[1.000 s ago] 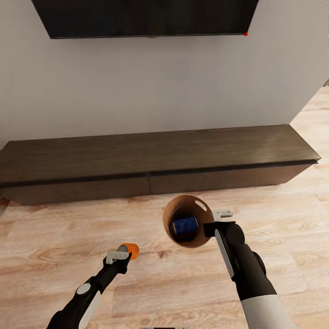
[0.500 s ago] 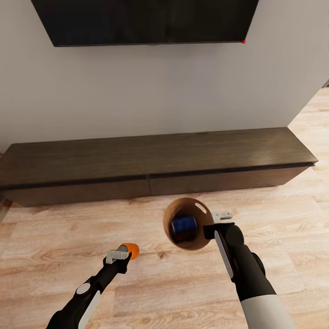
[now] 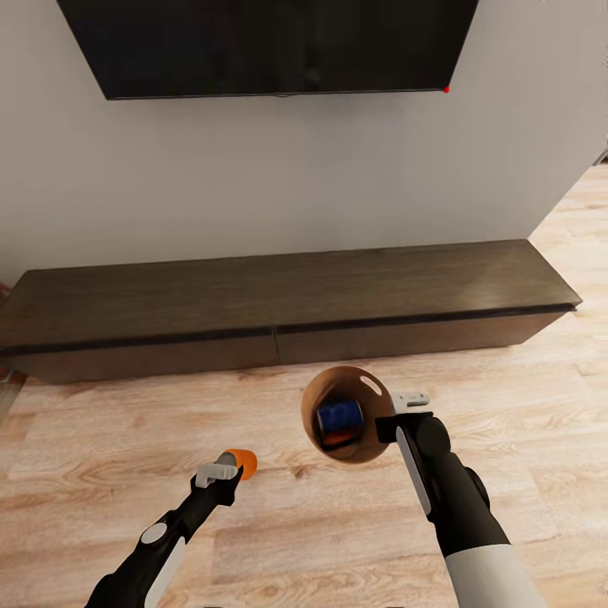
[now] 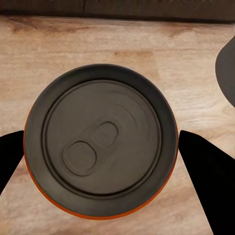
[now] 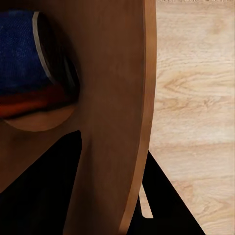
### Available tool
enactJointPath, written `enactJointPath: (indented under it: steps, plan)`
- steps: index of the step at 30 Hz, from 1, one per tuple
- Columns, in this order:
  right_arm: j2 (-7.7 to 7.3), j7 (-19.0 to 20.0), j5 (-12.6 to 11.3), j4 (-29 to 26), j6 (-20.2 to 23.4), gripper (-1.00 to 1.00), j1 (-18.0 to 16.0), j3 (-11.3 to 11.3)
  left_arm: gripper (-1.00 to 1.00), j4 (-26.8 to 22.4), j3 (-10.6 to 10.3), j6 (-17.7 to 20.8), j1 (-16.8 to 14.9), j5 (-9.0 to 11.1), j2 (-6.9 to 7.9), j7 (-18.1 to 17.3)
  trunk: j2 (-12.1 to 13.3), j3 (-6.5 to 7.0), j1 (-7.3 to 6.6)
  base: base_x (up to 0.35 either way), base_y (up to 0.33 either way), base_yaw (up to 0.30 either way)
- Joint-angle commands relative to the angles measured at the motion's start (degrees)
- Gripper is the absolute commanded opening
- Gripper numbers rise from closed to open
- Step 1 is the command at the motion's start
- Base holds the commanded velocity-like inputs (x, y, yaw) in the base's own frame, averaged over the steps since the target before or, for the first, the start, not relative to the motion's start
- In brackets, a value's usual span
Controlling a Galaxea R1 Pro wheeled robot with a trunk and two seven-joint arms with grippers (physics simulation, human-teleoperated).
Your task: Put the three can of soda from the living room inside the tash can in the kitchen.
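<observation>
Over plank floor nr TV cabinet (image 3: 287,312): my left gripper (image 3: 221,471) pinches orange can (image 3: 243,462); right gripper (image 3: 405,409) clamps trash can (image 3: 342,384) rim, mouth tilted w/ blue can (image 3: 339,415) inside, ready for drop-in.

A black wall TV (image 3: 274,46) hangs at twelve o'clock in the head view, its lower edge sloping slightly and a small red light (image 3: 446,89) at its lower right corner. Behind it spreads a plain off-white wall (image 3: 295,177), which ends in a corner at about two o'clock. Below the TV, a long dark low cabinet (image 3: 287,308) stands against the wall, running from nine o'clock across to three o'clock; a thin vertical seam splits its front into two panels near the middle. A pale wood plank floor (image 3: 101,439) fills the lower half and continues past the wall's corner at three o'clock.
</observation>
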Motion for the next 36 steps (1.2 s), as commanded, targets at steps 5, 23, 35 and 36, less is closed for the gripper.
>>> enactJointPath:
  steps: [5, 23, 35, 36]
  plan:
    - [0.01, 0.1, -0.7, 0.0, -0.1, -1.00, 0.0, 0.0, -1.00, 0.0, 0.0, 0.0, 0.0, 0.0, 0.00, 0.1, 1.2, 0.55, -0.67, 0.000, 0.000, 0.000]
    - [0.02, 0.1, -0.7, 8.0, -3.8, -1.00, 0.0, 0.1, -1.00, -17.2, 10.8, 27.7, 0.0, 6.0, 8.40, -36.3, 1.2, 0.55, -0.67, 0.000, 0.000, 0.000]
    - [0.01, 0.1, -0.5, 17.2, -9.4, -1.00, -0.1, 0.3, -1.00, -21.2, 11.1, 34.3, 0.0, 6.3, 9.94, -43.5, 1.2, 0.55, -0.67, 0.000, 0.000, 0.000]
    - [0.01, 0.1, -0.4, 18.7, -11.3, -1.00, -0.1, 0.3, -1.00, -21.3, 11.0, 34.4, 0.0, 6.5, 9.93, -43.6, 1.2, 0.55, -0.67, 0.000, 0.000, 0.000]
